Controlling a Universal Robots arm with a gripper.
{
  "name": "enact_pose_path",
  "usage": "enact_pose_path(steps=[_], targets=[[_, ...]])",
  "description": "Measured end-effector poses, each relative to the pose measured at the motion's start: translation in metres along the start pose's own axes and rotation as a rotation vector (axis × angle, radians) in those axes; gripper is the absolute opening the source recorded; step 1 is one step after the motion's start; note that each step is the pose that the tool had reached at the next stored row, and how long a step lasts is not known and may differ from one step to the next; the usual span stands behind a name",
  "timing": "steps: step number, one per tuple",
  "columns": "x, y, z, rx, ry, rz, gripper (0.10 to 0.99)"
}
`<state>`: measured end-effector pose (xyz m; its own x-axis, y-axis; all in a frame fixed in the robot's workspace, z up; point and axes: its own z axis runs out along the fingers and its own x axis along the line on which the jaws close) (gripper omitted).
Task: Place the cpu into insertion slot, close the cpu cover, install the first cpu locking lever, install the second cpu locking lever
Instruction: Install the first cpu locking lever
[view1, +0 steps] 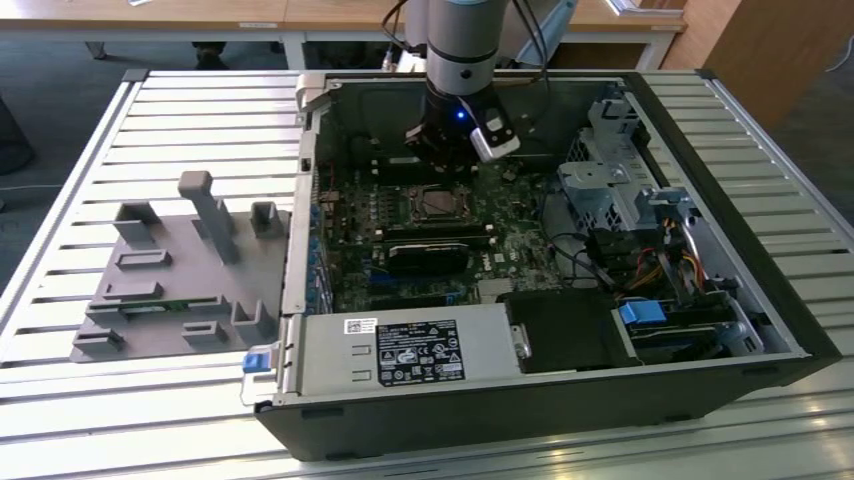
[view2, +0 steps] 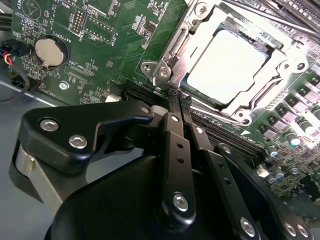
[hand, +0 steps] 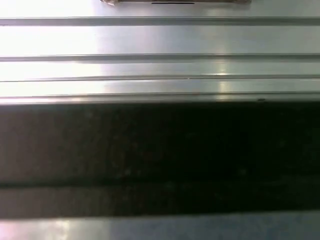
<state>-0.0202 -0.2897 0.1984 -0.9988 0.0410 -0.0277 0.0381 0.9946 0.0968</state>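
While the arm reaches down into the open computer case (view1: 747, 300) in the exterior view, its gripper (view1: 447, 165) hangs just above the green motherboard (view1: 521, 250), right behind the insertion slot (view1: 434, 203), which sits near the board's middle. A grey box with a white label (view1: 407, 352) lies at the case's near edge, and a grey fixture tray (view1: 174, 280) rests on the slatted table (view1: 80, 420) toward the exterior view's left, close beside the case.

Seen in the second wrist view, the gripper (view2: 176, 100) has its black fingers (view2: 172, 150) drawn together, almost touching, with nothing between them. Their tips stand just beside a corner of the insertion slot (view2: 165, 70). The cpu (view2: 227, 65) lies flat inside it, its pale face bright, and the cpu cover (view2: 272, 82) frames it closely on all sides. A round coin battery (view2: 49, 51) sits on the motherboard (view2: 115, 40), away from the socket.

Across the first wrist view run pale metal slats (hand: 160, 40) and a broad dark band (hand: 160, 145).
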Motion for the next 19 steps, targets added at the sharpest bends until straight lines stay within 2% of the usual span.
enact_pose_path(steps=[19], targets=[[-0.0001, 0.0006, -0.0008, 0.005, 0.0, 0.0, 0.153]])
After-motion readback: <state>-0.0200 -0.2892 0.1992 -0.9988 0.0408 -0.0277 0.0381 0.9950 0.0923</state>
